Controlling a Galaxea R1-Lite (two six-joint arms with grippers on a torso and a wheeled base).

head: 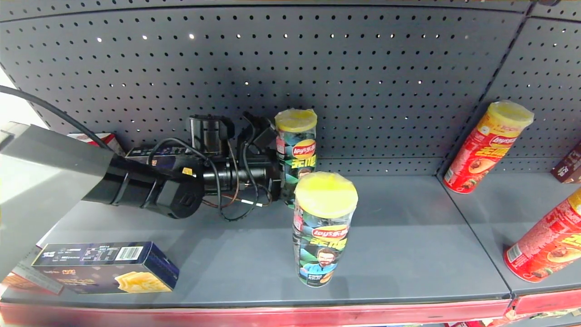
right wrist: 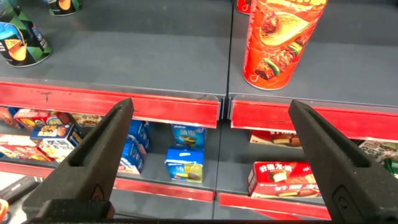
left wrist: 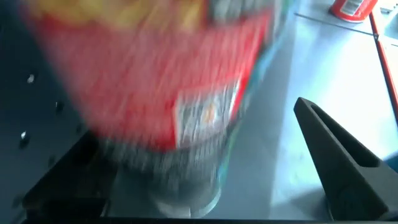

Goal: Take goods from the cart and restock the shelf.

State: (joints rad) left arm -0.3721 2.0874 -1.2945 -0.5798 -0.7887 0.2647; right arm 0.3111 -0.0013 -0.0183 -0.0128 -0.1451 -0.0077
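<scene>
Blue box (head: 104, 268) lies flat at the far-left front corner of the shelf (head: 408, 236), well apart from the action.

The left arm comes in low from the left, across the back of the shelf. Left gripper (head: 273, 156) is at the rear can (head: 296, 141), fingers either side of it. In the left wrist view one finger (left wrist: 342, 162) stands off the can wall with a gap showing, so I read the jaws as parted, not clamping. The rear can stands upright, long axis vertical, close to the pegboard wall (head: 363, 81), and looks placed.

Front can (head: 323, 227) is upright too, just ahead and slightly right of the rear one, near the red front strip (head: 272, 315). It sits close to the gripper's lower finger and is the thing to avoid bumping. The way out looks to be straight back to the left, along the arm.

Right of both cans is bare shelf up to the divider (head: 476, 236).

Past it are the rear red can (head: 488, 147) and the front red can (head: 544, 245).

Right gripper (right wrist: 211, 104) is spread wide, holding nothing, low before the front strip. It is farther from the cans than the left.
</scene>
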